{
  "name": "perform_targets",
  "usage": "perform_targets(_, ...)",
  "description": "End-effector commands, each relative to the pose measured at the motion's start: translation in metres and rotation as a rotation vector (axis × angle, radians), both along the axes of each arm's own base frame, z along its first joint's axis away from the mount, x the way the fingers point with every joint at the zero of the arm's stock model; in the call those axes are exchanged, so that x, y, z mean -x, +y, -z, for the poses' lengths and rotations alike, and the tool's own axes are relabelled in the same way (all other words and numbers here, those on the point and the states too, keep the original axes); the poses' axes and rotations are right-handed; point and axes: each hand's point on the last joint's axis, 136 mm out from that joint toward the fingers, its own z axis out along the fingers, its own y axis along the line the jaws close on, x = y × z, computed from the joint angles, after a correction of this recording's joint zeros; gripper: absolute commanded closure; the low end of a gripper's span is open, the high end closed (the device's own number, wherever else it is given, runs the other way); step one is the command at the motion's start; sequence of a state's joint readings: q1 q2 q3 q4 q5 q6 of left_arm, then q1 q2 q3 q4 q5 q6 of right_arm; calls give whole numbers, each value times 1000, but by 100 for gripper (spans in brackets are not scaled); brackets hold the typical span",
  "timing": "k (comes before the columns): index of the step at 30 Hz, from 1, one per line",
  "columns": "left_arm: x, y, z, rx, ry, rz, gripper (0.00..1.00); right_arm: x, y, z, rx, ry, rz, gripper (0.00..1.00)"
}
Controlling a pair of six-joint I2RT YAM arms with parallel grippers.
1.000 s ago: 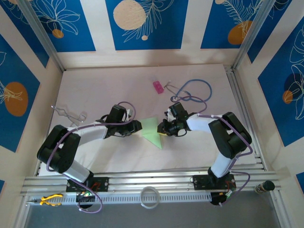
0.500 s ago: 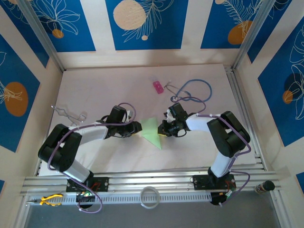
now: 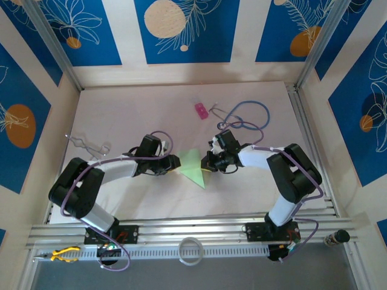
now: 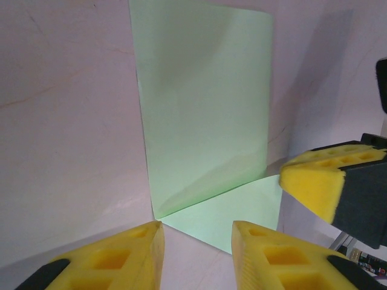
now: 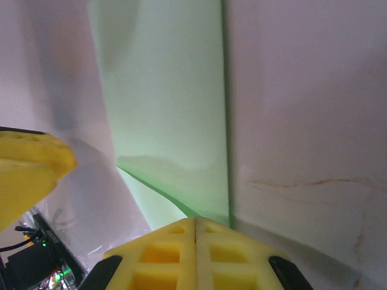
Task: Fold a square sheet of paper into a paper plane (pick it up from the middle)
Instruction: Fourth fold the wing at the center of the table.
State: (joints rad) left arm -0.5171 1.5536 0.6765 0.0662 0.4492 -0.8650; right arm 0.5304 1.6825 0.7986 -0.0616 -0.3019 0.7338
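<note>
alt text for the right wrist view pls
The right gripper sits shut at bottom centre, its yellow foam fingertips meeting the near edge of a pale light-green, creased square sheet of paper that stretches away across a pinkish-white table. A second yellow foam finger pokes in at the left edge.

A small pink block (image 3: 201, 110) lies on the pale surface (image 3: 121, 109) at about 12 o'clock. Just beside it, toward 1 o'clock, a blue stethoscope (image 3: 248, 115) sprawls in loose loops. Well apart from both, at 9 o'clock, rests a bent metal wire tool (image 3: 87, 144). Off the surface, on the near rail, a white ring (image 3: 191, 251) sits at 6 o'clock and a yellow-handled tool (image 3: 65, 254) at 7 o'clock.
</note>
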Motion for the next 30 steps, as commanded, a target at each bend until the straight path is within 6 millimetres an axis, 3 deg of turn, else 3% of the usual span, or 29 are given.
perform_targets(1, -3, 2, 1, -4, 11, -5, 64, 6, 5, -11, -52, -5, -20, 95)
perform_targets(17, -5, 3, 4, -1, 24, -20, 55, 6, 3, -25, -169, -9, 1, 96)
perform_targets(30, -9, -9, 5, 58, 50, 2, 52, 6, -1, -35, -264, -16, 21, 97)
